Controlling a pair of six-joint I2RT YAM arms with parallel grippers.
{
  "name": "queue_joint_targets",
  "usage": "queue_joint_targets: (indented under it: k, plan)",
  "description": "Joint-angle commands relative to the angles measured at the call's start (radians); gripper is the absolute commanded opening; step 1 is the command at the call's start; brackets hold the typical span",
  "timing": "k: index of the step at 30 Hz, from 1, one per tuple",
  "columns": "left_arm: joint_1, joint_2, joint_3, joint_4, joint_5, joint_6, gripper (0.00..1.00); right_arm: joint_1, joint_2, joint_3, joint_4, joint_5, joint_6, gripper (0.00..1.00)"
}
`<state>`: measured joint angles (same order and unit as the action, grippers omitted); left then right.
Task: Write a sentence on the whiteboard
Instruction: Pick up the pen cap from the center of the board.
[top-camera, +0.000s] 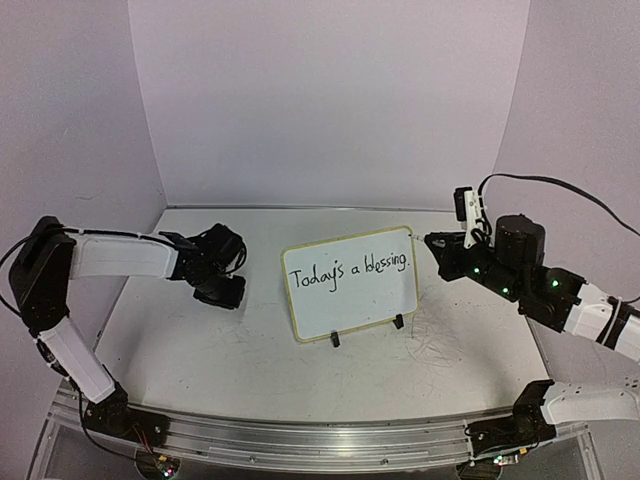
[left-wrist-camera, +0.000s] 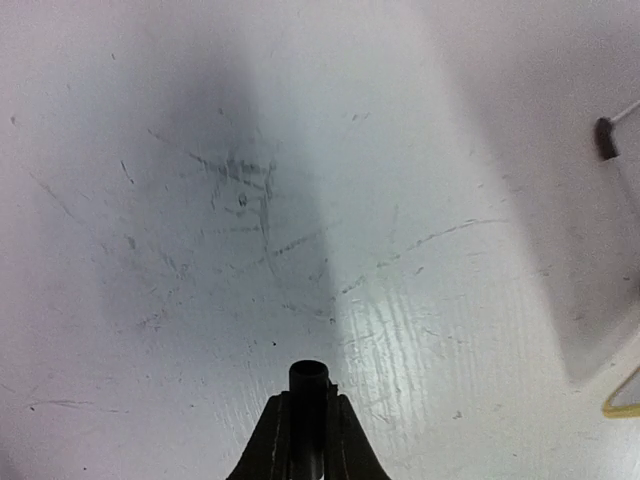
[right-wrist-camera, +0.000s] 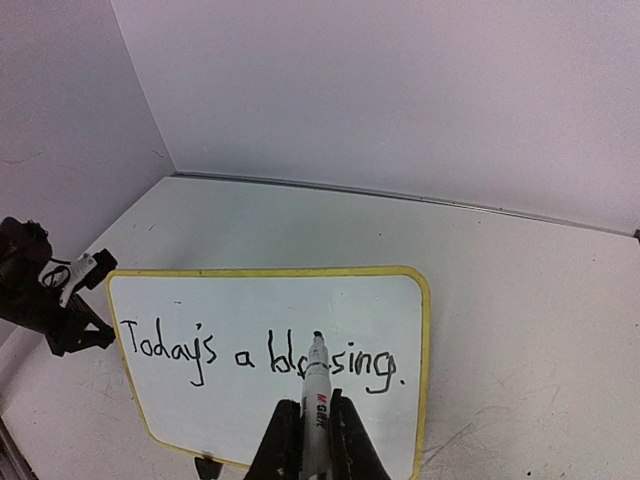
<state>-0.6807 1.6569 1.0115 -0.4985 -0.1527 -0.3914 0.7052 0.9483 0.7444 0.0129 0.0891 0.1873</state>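
The whiteboard (top-camera: 352, 305) sits near the middle of the surface (top-camera: 200, 350), ahead of me. It is small and rectangular with rounded corners and a thin pale-yellow rim, and it is propped on two black clip feet (top-camera: 335, 340) along its lower edge. It is turned a little, so its right end sits farther back on the surface than its left. The sentence (top-camera: 348, 272), in black handwritten marker, runs in one line across the board's upper half and reads "Today's a blessing." The area below the lettering is bare white. In my right wrist view the middle of "blessing" is covered.
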Motion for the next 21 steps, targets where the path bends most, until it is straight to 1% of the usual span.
queue_joint_targets:
  k: [1, 4, 6, 9, 11, 14, 17, 19, 21]
  plan:
    - [0.0, -0.195, 0.007, -0.008, 0.011, 0.067, 0.0, -0.004, 0.009, 0.009, 0.047, -0.005, -0.019, 0.0]
    - [-0.021, -0.335, 0.01, 0.006, 0.032, 0.158, 0.0, -0.004, 0.023, 0.03, 0.047, -0.046, -0.03, 0.0]
    - [-0.068, -0.432, 0.003, 0.048, 0.082, 0.246, 0.0, -0.004, 0.035, 0.051, 0.047, -0.099, -0.036, 0.0]
    - [-0.158, -0.536, -0.023, 0.127, 0.105, 0.365, 0.0, -0.004, 0.077, 0.098, 0.053, -0.228, -0.04, 0.0]
    - [-0.182, -0.564, -0.032, 0.164, 0.12, 0.425, 0.0, -0.004, 0.118, 0.137, 0.053, -0.331, -0.041, 0.0]
    - [-0.228, -0.558, -0.035, 0.197, 0.149, 0.517, 0.0, -0.003, 0.17, 0.19, 0.049, -0.466, -0.025, 0.0]
    - [-0.301, -0.536, -0.046, 0.249, 0.182, 0.619, 0.0, -0.003, 0.229, 0.246, 0.045, -0.633, 0.001, 0.0]
    - [-0.34, -0.507, -0.054, 0.298, 0.205, 0.689, 0.0, -0.003, 0.28, 0.285, 0.042, -0.717, 0.029, 0.0]
    - [-0.365, -0.464, -0.047, 0.321, 0.209, 0.747, 0.0, 0.003, 0.328, 0.313, 0.04, -0.77, 0.044, 0.0]
